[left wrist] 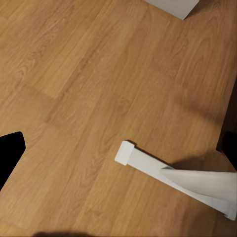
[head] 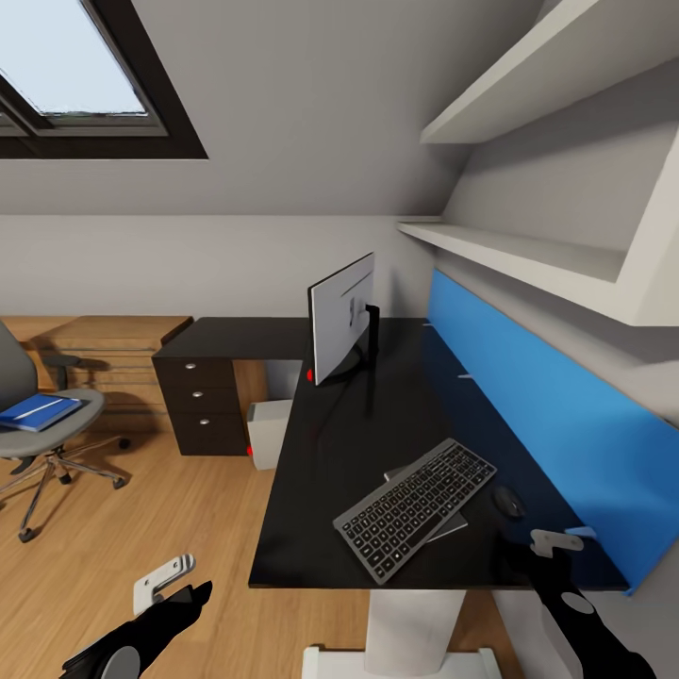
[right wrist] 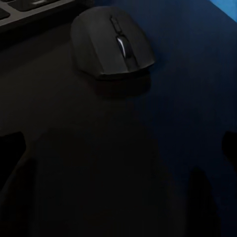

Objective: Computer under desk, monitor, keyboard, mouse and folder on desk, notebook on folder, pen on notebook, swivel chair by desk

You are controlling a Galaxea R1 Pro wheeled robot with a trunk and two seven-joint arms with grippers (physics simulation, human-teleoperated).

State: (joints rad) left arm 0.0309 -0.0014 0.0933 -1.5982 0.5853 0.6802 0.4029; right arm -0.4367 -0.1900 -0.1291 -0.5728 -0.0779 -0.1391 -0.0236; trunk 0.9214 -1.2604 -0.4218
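Head view — mouse (head: 509, 503) on desk (head: 311, 509) beside keyboard (head: 416, 508).

Glossy black desk (head: 377, 453) bearing: upright monitor (head: 341, 318) toward its far end; angled keyboard (head: 415, 507) partly overlying the notebook (head: 451, 524); mouse (head: 508, 502) just beside. Grey computer (head: 269, 434) beneath. Blue folder (head: 38, 411) on swivel chair (head: 52, 429), well apart.
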